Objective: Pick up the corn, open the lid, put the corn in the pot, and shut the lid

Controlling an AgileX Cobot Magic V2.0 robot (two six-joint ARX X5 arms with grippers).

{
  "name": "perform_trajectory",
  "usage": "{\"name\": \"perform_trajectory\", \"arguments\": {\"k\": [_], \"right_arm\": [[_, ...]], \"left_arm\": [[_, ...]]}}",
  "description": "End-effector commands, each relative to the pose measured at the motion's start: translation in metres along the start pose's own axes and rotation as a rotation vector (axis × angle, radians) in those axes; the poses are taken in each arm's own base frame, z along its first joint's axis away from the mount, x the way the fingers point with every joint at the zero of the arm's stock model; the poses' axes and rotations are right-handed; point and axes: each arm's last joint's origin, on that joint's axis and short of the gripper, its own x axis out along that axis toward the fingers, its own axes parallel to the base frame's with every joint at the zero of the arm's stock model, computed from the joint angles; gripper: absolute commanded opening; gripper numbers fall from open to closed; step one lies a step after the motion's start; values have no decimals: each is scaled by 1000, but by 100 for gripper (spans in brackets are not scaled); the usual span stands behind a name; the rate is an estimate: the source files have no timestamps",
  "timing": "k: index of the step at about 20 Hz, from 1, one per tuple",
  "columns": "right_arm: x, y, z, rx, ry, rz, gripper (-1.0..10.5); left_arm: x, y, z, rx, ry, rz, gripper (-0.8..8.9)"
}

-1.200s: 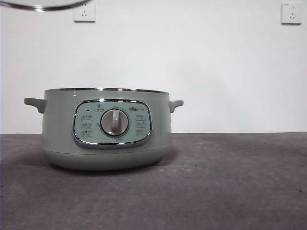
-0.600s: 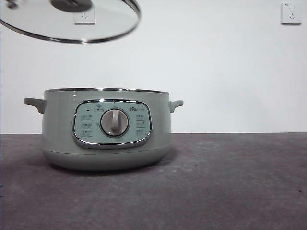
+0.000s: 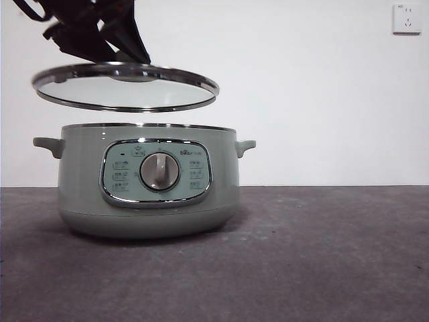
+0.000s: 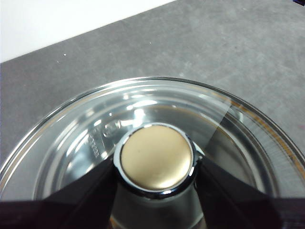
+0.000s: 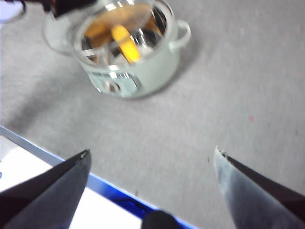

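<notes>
1. Now the left claw (image 3: 124, 57) hangs above the pot (image 3: 147, 181), coming down dark from the upper left of the front view, its jaws pinching the knob (image 4: 156, 158) of the lid (image 3: 125, 87).
2. Held in the air, the lid floats just over the pot's chrome rim without touching it, slightly tilted, with its right edge a little lower than its left.
3. From the left wrist view the knob looks tan with a chrome collar, and a black jaw presses against each side of it; the glass of the lid spreads around it, with grey counter (image 4: 228, 43) seen beyond.
4. On the counter the pot stands upright, its dial (image 3: 160, 172) and control panel (image 3: 155, 172) facing the front camera and a small handle (image 3: 246, 146) at each side.
5. Inside the pot lies the corn (image 5: 125, 44), seen from the right wrist view as a yellow cob on the shiny inner floor, partly under the raised lid.
6. Well away from the pot, the right claw (image 5: 151, 157) waits above the counter's near part, its jaws spread wide and holding nothing.
7. Behind, a white wall carries a socket (image 3: 407, 18) at the upper right.
</notes>
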Motion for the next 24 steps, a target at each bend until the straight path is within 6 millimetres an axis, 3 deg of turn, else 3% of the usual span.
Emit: {"name": "perform_trajectory", "arguments": {"k": [1, 10, 24], "right_arm": [[8, -2, -10, 37, 55, -23, 437], [16, -3, -15, 32, 72, -65, 437], [16, -4, -14, 21, 52, -109, 437]], "left_arm": [[9, 1, 6, 16, -64, -4, -6], [46, -5, -8, 20, -11, -40, -6], [53, -9, -18, 31, 89, 12, -6]]}}
